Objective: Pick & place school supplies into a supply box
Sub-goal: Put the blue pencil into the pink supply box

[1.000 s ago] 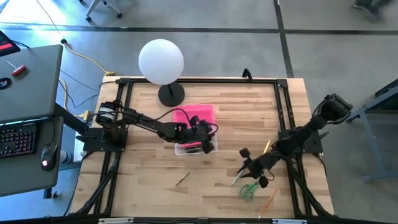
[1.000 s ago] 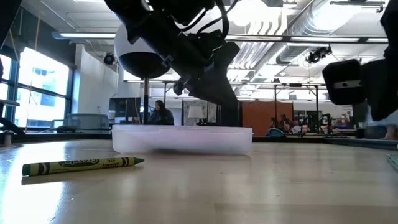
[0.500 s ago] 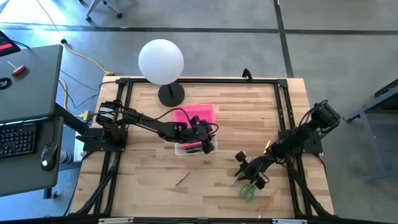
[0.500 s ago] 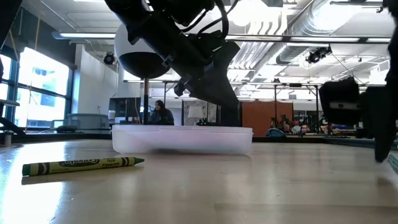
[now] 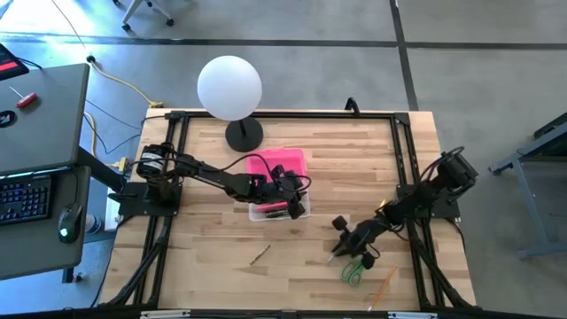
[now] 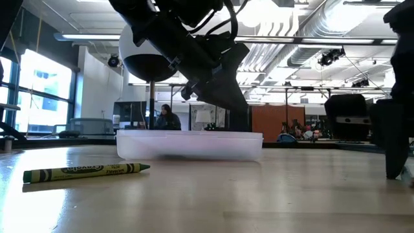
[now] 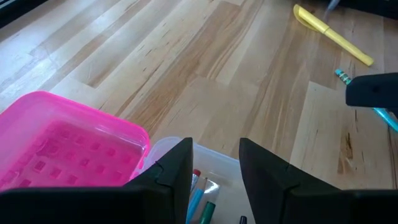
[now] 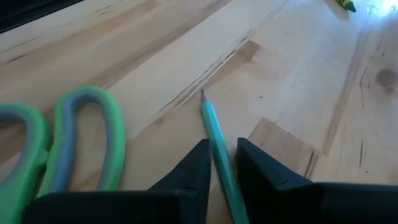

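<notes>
The supply box (image 5: 276, 212) is a clear tray lying on the table with its pink lid (image 5: 282, 164) open beside it; pens lie inside (image 7: 198, 196). My left gripper (image 7: 214, 149) is open and hangs over the tray (image 5: 294, 204). My right gripper (image 8: 222, 144) is nearly closed and low at the table's near right (image 5: 342, 250). Its fingers stand on either side of a teal-green pencil (image 8: 214, 134) that lies flat on the wood. Green-handled scissors (image 8: 68, 143) lie beside it (image 5: 354, 271).
A green crayon (image 6: 84, 172) lies near the table's front middle (image 5: 259, 255). An orange pencil (image 5: 381, 288) lies by the near right corner, a yellow pen (image 7: 333, 34) farther back on the right. The white globe lamp (image 5: 230, 89) stands at the far edge.
My right gripper has come down to the table and shifted a little toward the table's left and near edge, settling over the teal-green pencil next to the scissors. My left arm has kept still over the box.
</notes>
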You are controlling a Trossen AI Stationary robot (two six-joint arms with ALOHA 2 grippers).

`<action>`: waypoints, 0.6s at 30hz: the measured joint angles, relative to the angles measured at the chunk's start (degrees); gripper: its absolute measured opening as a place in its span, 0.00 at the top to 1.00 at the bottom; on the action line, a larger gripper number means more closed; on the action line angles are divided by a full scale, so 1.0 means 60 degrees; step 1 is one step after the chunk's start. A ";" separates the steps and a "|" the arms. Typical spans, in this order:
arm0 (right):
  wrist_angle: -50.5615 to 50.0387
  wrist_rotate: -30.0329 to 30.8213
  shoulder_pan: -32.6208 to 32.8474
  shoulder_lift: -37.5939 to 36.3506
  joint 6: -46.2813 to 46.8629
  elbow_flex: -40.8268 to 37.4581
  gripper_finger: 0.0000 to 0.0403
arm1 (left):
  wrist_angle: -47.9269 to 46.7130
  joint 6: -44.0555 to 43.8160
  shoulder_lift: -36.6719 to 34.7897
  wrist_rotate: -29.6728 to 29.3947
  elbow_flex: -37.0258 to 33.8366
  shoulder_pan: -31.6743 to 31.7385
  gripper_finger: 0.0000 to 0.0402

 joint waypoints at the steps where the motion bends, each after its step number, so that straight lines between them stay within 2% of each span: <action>1: 0.0072 -0.0028 -0.0054 0.0116 0.0012 0.0000 0.90 | -0.0004 -0.0001 0.0000 0.0000 0.0000 0.0000 0.60; 5: 0.0601 -0.0178 -0.0175 0.0471 -0.0026 -0.0002 0.98 | -0.0004 -0.0003 0.0000 0.0004 0.0000 0.0000 0.60; 11: 0.2332 -0.0190 -0.0179 0.0444 -0.0028 -0.0051 0.97 | -0.0012 -0.0022 0.0000 0.0004 0.0000 -0.0004 0.60; 15: 0.3280 0.1236 -0.0190 0.0044 -0.0164 0.0135 0.99 | -0.0371 0.0110 -0.0090 0.0249 -0.0007 -0.0004 0.60; 18: 0.2893 0.2432 -0.0211 -0.0177 -0.0710 0.0595 0.99 | -0.0676 0.0127 -0.0396 0.0233 0.0043 -0.0004 0.60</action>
